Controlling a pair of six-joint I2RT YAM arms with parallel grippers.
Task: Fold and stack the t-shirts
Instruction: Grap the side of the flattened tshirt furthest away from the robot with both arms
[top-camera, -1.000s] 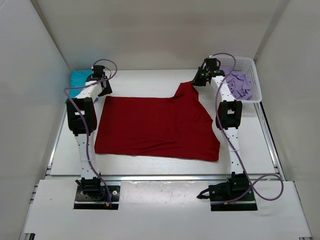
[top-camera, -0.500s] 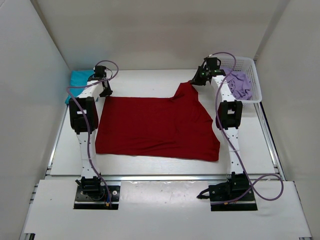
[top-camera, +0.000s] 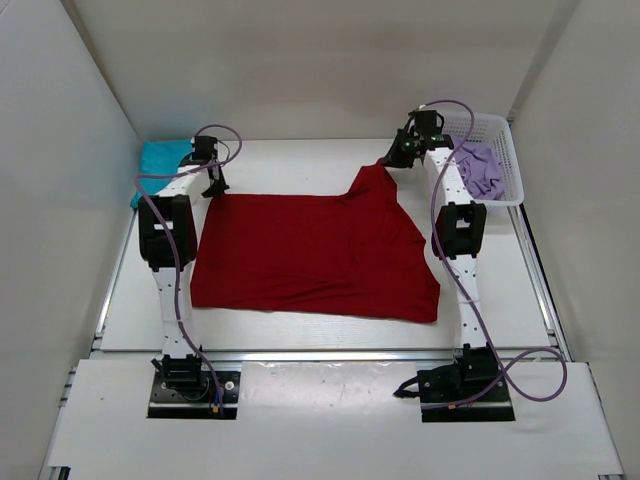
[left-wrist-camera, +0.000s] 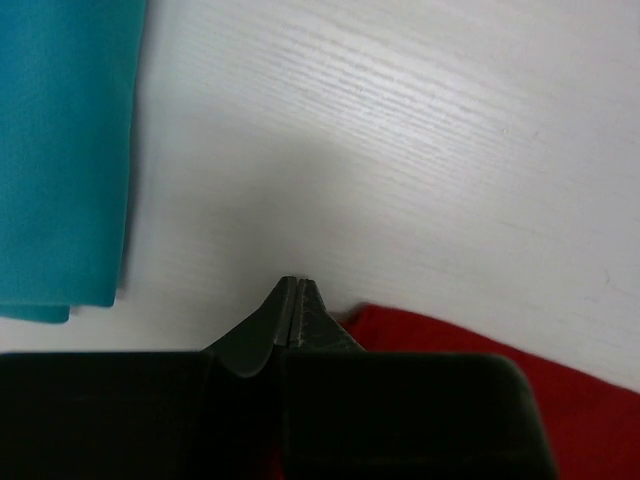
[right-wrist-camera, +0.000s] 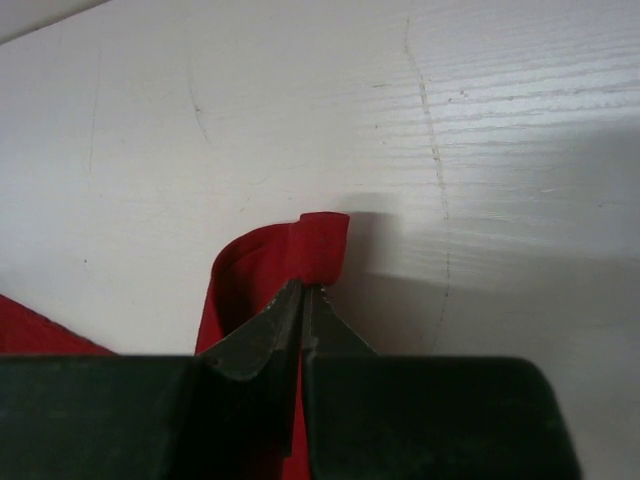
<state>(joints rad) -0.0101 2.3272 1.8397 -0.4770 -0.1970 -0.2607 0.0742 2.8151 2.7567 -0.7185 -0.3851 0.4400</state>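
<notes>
On the middle of the desk (top-camera: 300, 335) the red shirt (top-camera: 310, 255) lies spread almost flat, its near hem about midway between the near right corner and the near left. Its left edge runs beside the left arm, its right edge beside the right arm. At the shirt's far left corner the left end effector (top-camera: 213, 190) sits low with its fingers pressed together. The wrist view shows the red corner just beside the tips, and whether any cloth is caught between them I cannot tell. At the shirt's far right corner the right end effector (top-camera: 389, 163) is closed on a small fold of red cloth, which sticks out past its tips and rises above the desk. Farther back, a folded teal shirt (top-camera: 158, 160) lies in the far left corner. In the far right corner a white mesh basket (top-camera: 508, 140) holds the crumpled lilac shirt (top-camera: 482, 170).
</notes>
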